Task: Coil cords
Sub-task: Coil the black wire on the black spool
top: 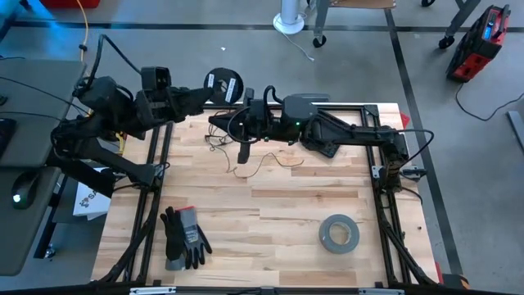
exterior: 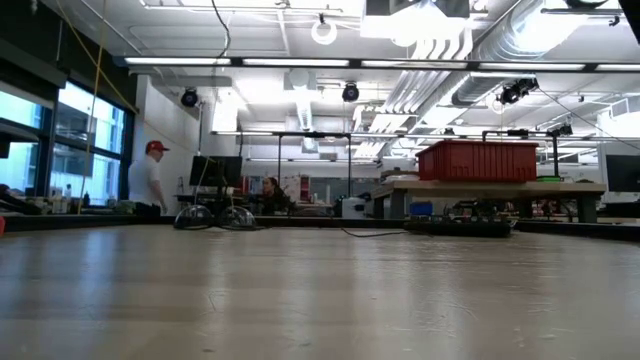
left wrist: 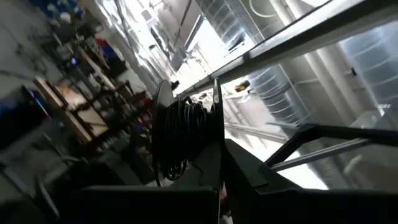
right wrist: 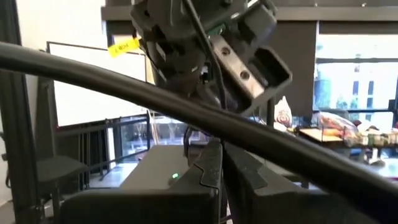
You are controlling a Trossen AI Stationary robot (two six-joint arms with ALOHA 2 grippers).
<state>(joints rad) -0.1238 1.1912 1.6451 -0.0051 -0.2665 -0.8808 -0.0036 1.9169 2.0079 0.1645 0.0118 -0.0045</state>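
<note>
The small black spool [top: 223, 84] hangs past the table's far edge, with my left gripper [top: 208, 93] shut on it. In the left wrist view the spool [left wrist: 184, 134] carries a bundle of thin dark cord between its two flanges. My right gripper [top: 215, 121] reaches in from the right, just near of the spool, and is shut. The loose cord [top: 264, 164] drops from that spot. It lies in slack curves on the wooden table [top: 270, 246]. The low view shows neither arm. My left gripper pinches the rim of one spool flange [left wrist: 216, 146] between its two fingers, coming from the table's left and slanting upward. The spool is lifted clear, off the table's far edge. My right gripper has its fingers [right wrist: 211, 171] shut, pointing toward the table's left. A thin dark strand [right wrist: 219, 106] seems to run up out of them; the place of contact is too fine to see. The cord below it hangs slack to the table.
A grey tape roll [top: 339, 233] lies near the front right. A pair of grey-black gloves [top: 184, 238] lies at the front left. A thick black cable [right wrist: 186, 106] crosses the right wrist view. Black frame rails [top: 155, 164] run along both table sides.
</note>
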